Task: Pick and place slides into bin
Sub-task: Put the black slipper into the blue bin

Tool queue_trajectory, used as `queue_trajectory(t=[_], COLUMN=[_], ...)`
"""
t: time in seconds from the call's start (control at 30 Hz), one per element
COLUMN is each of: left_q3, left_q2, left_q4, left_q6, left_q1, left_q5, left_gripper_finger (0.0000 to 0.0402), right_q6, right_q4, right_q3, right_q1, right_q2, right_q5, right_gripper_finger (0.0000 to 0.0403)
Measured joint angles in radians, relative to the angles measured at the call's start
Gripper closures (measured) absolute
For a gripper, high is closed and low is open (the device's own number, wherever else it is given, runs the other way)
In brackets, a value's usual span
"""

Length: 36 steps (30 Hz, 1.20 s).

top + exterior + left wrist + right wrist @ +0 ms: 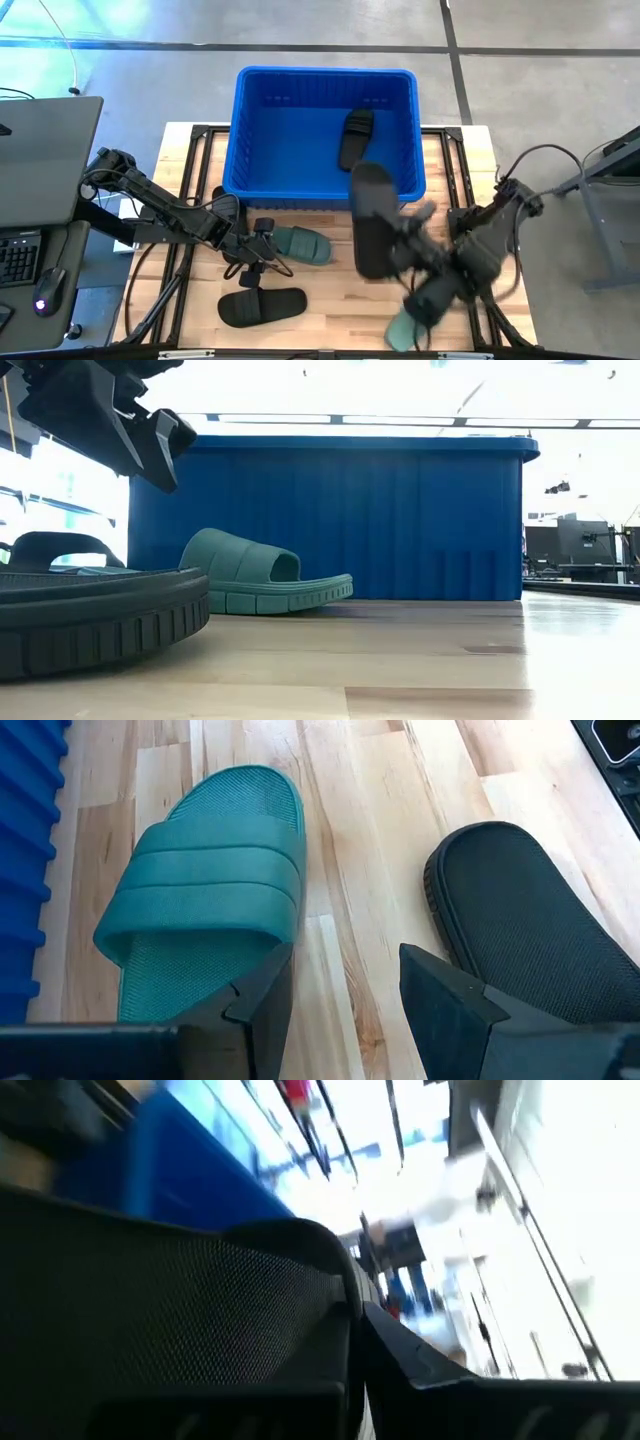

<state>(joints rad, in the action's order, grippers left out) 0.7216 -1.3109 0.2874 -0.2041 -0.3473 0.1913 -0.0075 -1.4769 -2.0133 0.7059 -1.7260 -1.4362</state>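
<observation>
Slides are spread across the workspace: one black slide (355, 138) lies inside the bin (252, 185), and a second black slide (371, 220) is clamped in my right gripper (405, 243), raised above the table (330, 330) just in front of the bin's near wall. In the right wrist view its mesh footbed (150, 1320) fills the frame against my finger (420, 1370).

My left gripper (262, 250) hangs with its jaws apart and nothing between them — a moderate opening. A sage green slide (205, 910) lies on the table just beyond my left fingers (255, 1010), beside the bin wall. A third black slide (262, 306) lies on the table close to that gripper, on its side away from the bin. Another green slide (402, 328) shows partly beneath my right arm.
</observation>
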Motion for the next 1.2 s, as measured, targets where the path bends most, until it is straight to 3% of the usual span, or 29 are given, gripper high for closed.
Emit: queue_trajectory(t=[0.1, 0.17, 0.33, 0.47, 0.77, 0.93, 1.2], left_q3=[0.0, 0.0, 0.0, 0.0, 0.0, 0.0, 0.0], left_q2=[0.0, 0.0, 0.0, 0.0, 0.0, 0.0, 0.0], left_q4=[-0.001, -0.003, -0.008, -0.007, -0.005, 0.0, 0.001], left_q6=[0.0, -0.001, -0.001, 0.001, -0.002, -0.001, 0.002], left_q1=[0.0, 0.0, 0.0, 0.0, 0.0, 0.0, 0.0], left_q5=[0.0, 0.0, 0.001, 0.001, 0.003, 0.003, 0.02], left_gripper_finger=[0.0234, 0.0234, 0.0234, 0.0234, 0.0234, 0.0234, 0.0234], right_q6=[0.09, -0.004, -0.058, -0.16, -0.584, -0.745, -0.76], right_q4=[-0.085, -0.051, -0.085, -0.062, 0.48, 0.697, 0.826], right_q3=[-0.09, -0.111, -0.124, -0.099, 0.227, 0.433, 0.64], right_q1=[-0.116, -0.199, -0.461, -0.658, -0.985, -1.114, -1.273], right_q2=[0.012, 0.044, 0.09, 0.094, 0.092, 0.093, 0.093], right_q5=[0.057, 0.162, 0.254, 0.415, 0.804, 0.8, 0.948], right_gripper_finger=[0.0402, 0.0402, 0.0402, 0.0403, 0.0403, 0.0403, 0.0403])
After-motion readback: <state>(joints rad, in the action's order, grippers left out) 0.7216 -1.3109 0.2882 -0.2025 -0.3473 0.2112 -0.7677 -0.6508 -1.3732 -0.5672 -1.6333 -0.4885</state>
